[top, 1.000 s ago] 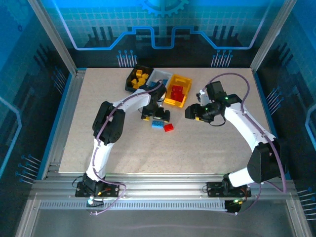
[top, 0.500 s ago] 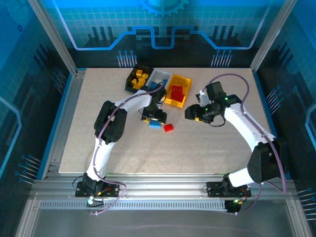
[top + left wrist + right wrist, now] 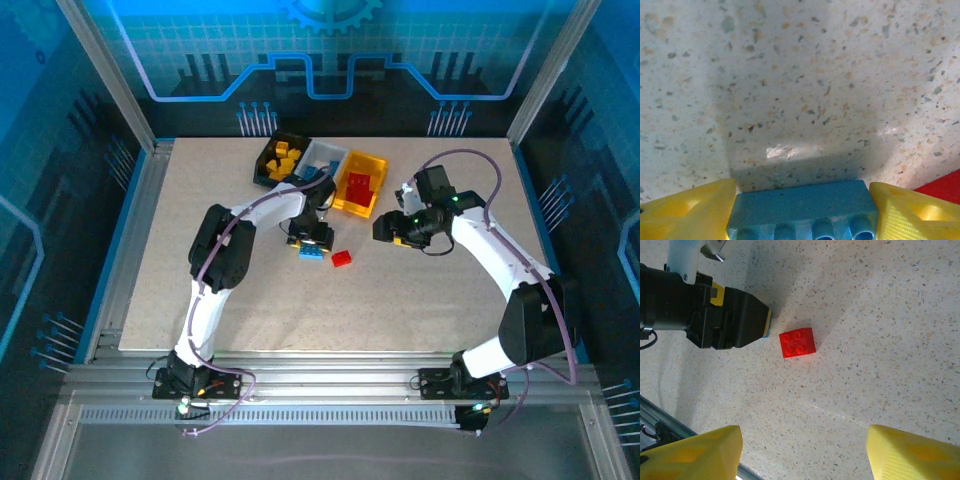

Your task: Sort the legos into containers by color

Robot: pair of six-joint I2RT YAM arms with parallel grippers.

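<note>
A light blue lego (image 3: 800, 205) lies on the speckled table between the yellow fingers (image 3: 687, 210) of my left gripper (image 3: 802, 212), which touch both its ends. From above, the left gripper (image 3: 312, 240) stands over that blue lego (image 3: 312, 252), just below the containers. A red lego (image 3: 342, 259) lies beside it to the right, also seen as the red lego (image 3: 797, 342) in the right wrist view. My right gripper (image 3: 385, 230) hovers open to the right, and nothing is between the fingers of that right gripper (image 3: 802, 450).
The joined containers sit at the back: the black bin (image 3: 262, 165) holds yellow legos, the white bin (image 3: 318, 150) blue ones, the yellow-orange bin (image 3: 372, 160) red ones. The left arm's black wrist (image 3: 725, 317) is close to the red lego.
My left gripper's fingers have closed in from wide open onto the blue lego's ends and shifted slightly left with it. The right arm has barely moved.
</note>
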